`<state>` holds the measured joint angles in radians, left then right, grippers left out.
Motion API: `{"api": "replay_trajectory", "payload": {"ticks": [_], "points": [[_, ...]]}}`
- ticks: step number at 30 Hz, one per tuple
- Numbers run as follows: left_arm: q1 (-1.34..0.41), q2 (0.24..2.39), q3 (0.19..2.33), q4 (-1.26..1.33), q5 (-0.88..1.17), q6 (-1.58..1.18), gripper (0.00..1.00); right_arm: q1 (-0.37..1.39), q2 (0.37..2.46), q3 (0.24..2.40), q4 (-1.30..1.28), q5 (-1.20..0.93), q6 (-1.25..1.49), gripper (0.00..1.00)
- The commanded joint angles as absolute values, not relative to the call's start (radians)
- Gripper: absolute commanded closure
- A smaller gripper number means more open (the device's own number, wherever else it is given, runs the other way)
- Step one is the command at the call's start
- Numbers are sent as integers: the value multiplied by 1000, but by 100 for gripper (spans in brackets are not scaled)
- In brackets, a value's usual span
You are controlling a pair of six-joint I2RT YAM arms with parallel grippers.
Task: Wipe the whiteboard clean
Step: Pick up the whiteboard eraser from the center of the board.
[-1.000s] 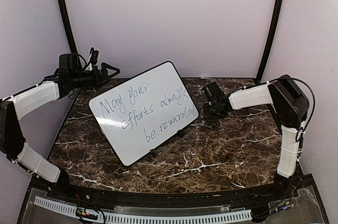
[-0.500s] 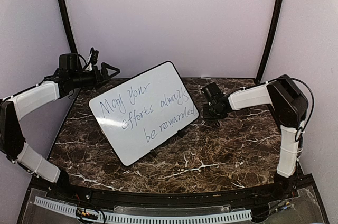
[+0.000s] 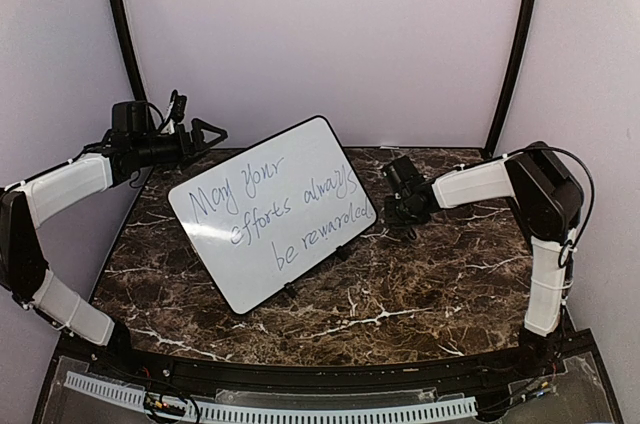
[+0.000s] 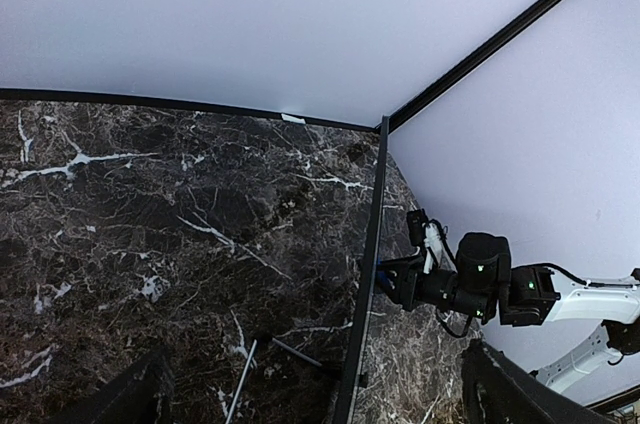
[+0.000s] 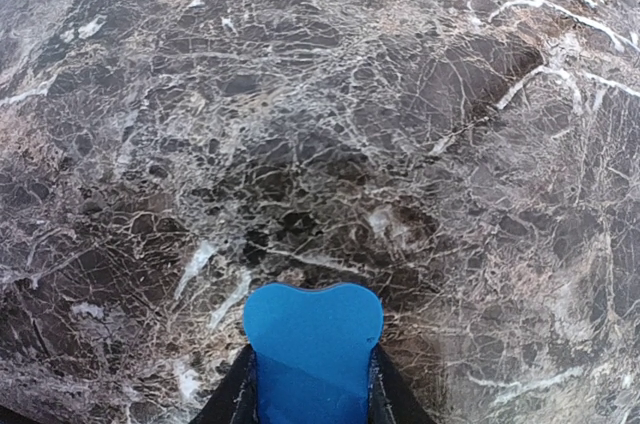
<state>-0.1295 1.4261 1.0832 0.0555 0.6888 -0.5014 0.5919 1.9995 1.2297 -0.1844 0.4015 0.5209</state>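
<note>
The whiteboard [image 3: 270,212] stands tilted on small black feet in the middle of the marble table, with dark handwriting across its face. In the left wrist view it shows edge-on as a thin black rim [image 4: 366,274]. My left gripper [image 3: 218,131] is open and empty, held in the air behind the board's upper left corner; its fingers [image 4: 125,399] show wide apart. My right gripper [image 3: 392,212] is shut on a blue eraser [image 5: 312,344], low over the table just right of the board. The right gripper also shows in the left wrist view [image 4: 395,279].
The dark marble table [image 3: 420,284] fills the cell, with pale walls and black corner posts [image 3: 510,54] behind. A thin metal support leg [image 4: 240,384] of the board lies behind it. A ridged white strip [image 3: 270,409] runs along the near edge.
The right gripper with the eraser has stayed where it was. The left arm and the board have not moved.
</note>
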Motion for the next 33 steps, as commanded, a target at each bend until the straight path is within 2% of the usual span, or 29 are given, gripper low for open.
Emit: {"api": "replay_trajectory", "payload": {"ticks": [1, 12, 21, 28, 33], "points": [[-135, 1383, 1071, 77, 696, -499, 1, 585, 1990, 1222, -167, 410, 524, 73], [-134, 1385, 1075, 74, 705, -491, 1, 586, 1704, 1123, -58, 292, 344, 73], [-127, 1365, 1093, 33, 689, -449, 1, 586, 1438, 1049, 82, -46, 143, 73], [-128, 1343, 1158, -97, 631, -399, 1, 587, 1408, 1081, 142, -228, 115, 72], [-130, 1316, 1144, -126, 698, -337, 1, 606, 1438, 1090, 213, -317, 133, 72]]}}
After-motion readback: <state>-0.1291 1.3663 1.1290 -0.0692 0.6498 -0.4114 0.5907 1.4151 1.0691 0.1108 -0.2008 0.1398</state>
